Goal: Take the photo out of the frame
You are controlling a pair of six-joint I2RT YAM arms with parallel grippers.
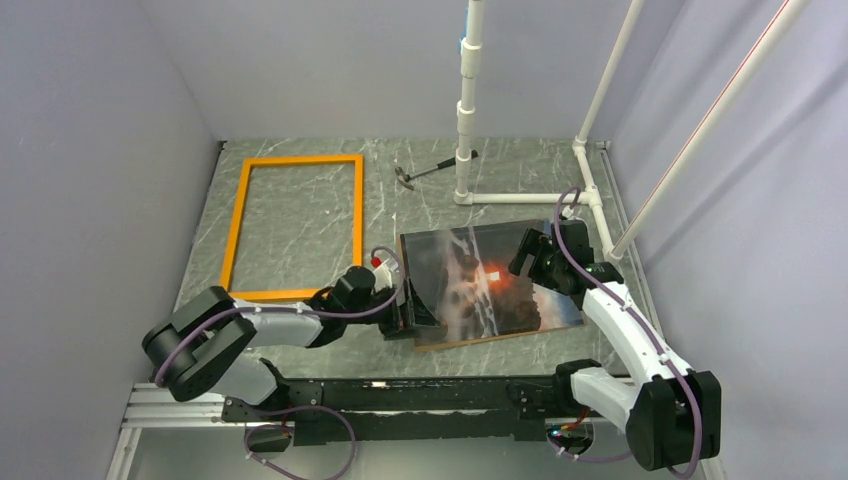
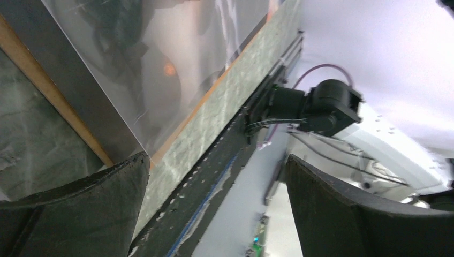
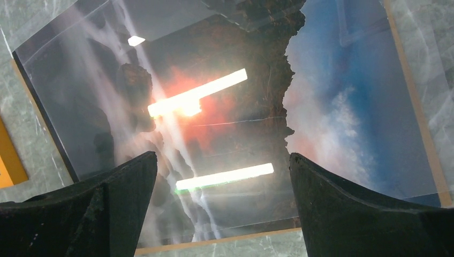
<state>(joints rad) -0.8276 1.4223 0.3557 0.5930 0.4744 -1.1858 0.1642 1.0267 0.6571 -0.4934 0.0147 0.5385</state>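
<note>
The photo (image 1: pixel 480 290) lies flat and face up on the tabletop (image 1: pixel 400 355), right of centre, with a glossy clear sheet over it that catches the lights. The frame (image 1: pixel 300 159) sits apart from it at the far left, holding nothing, with marble showing through its opening.

My left pincer (image 1: pixel 408 318) is down at the photo's left edge near the near-left corner. Its wrist view shows the jaws spread wide, with one finger (image 2: pixel 80 209) just beside the brown board edge. I cannot tell whether it touches.

My right pincer (image 1: pixel 527 258) sits over the far right part of the print. In its wrist view the jaws are wide apart and grip nothing, and the orange glow and dark rock of the photo (image 3: pixel 225 107) fill the gap between them.

A small hammer (image 1: pixel 418 172) lies at the far side, beside a white pipe stand (image 1: pixel 465 120).
</note>
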